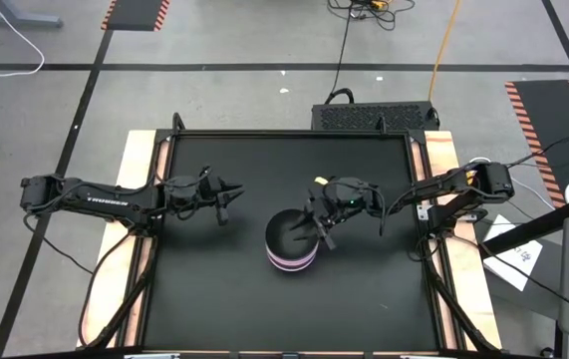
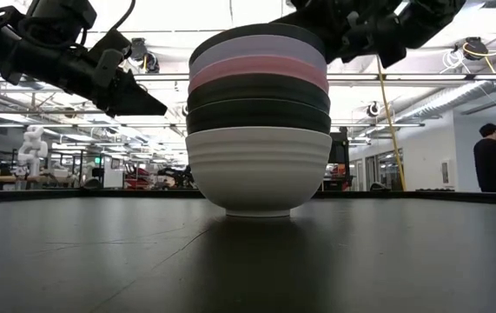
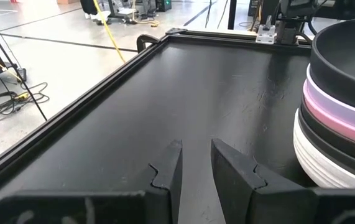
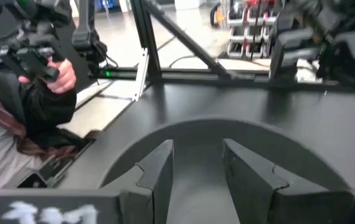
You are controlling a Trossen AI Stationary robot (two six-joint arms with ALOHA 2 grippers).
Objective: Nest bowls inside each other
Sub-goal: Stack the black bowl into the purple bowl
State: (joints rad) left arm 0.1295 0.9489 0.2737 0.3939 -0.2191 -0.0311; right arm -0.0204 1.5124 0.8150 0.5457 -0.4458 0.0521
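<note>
Black round plastic bowl tops the nested stack of bowls (image 1: pixel 292 244) at the table (image 1: pixel 214 309) centre — right gripper (image 1: pixel 321 225), parted and empty just above its rim, may tip it when rising; left gripper (image 1: pixel 226 197), slightly parted and empty, waits well beside.

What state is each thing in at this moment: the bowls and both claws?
Bowl stack: six nested, upright on the table, white at the bottom, black on top.
Top black bowl: seated in the stack, nothing inside.
Right claw: open, over the stack's rim, holding nothing.
Left claw: narrowly open, holding nothing, away from the stack.
</note>
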